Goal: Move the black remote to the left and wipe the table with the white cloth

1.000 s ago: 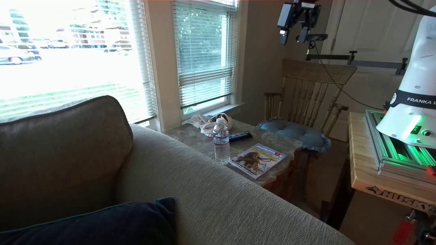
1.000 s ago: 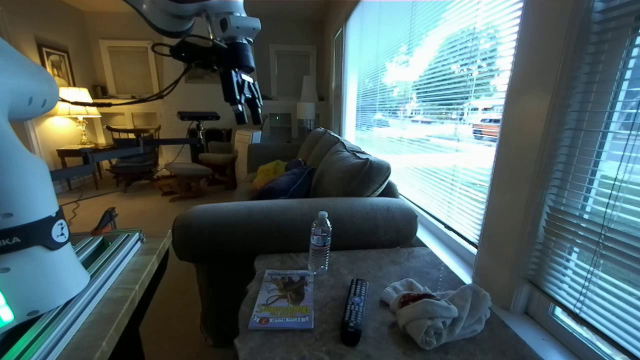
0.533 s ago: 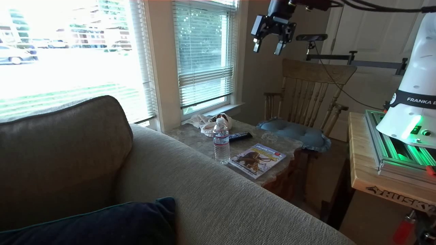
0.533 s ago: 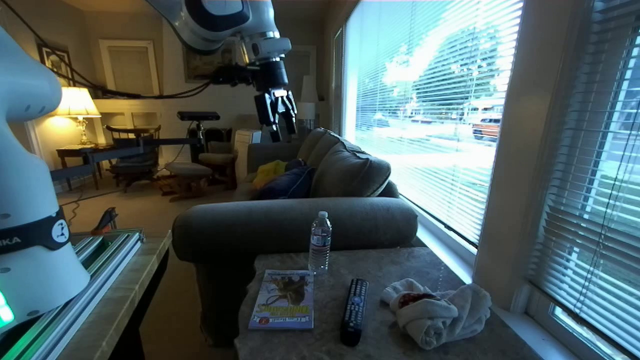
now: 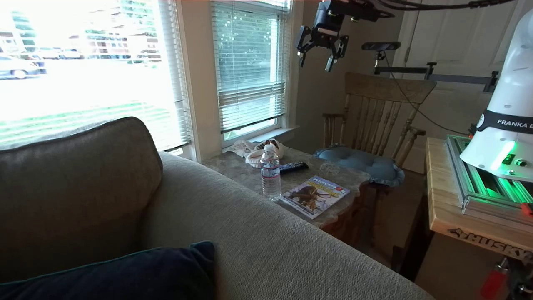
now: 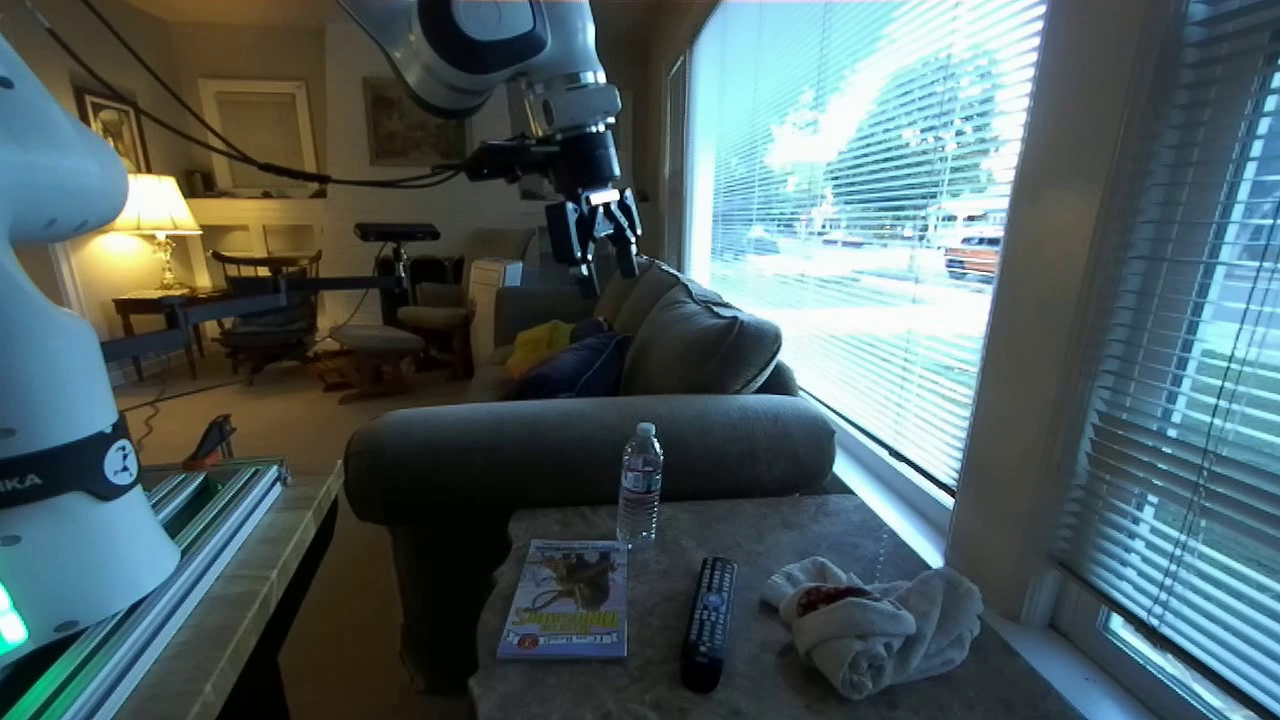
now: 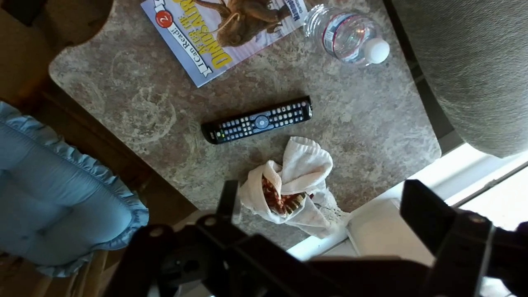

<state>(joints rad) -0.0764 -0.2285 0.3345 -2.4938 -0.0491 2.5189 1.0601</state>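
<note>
The black remote (image 7: 258,121) lies flat on the mottled table (image 7: 363,119), between the magazine and the white cloth (image 7: 307,165). In an exterior view the remote (image 6: 710,625) sits left of the crumpled cloth (image 6: 860,645), which shows a red patterned patch in its folds. My gripper (image 5: 315,64) hangs high above the tabletop, fingers pointing down, well apart from everything on it. Its jaws are spread wide with nothing between them. In the wrist view the left finger (image 7: 228,198) overlaps the cloth's edge only by line of sight; part of the cloth's lower side is hard to make out.
A clear water bottle (image 6: 640,490) stands upright by the sofa arm (image 6: 560,450). Beside it is the magazine (image 6: 565,600). A window sill (image 7: 449,177) borders the table behind the cloth, and a wooden chair with a blue cushion (image 5: 358,162) stands at another side.
The gripper has swung across toward the window side, leftward in one exterior picture and rightward in its counterpart, sinking slightly. It has stayed open. Objects on the table have not moved.
</note>
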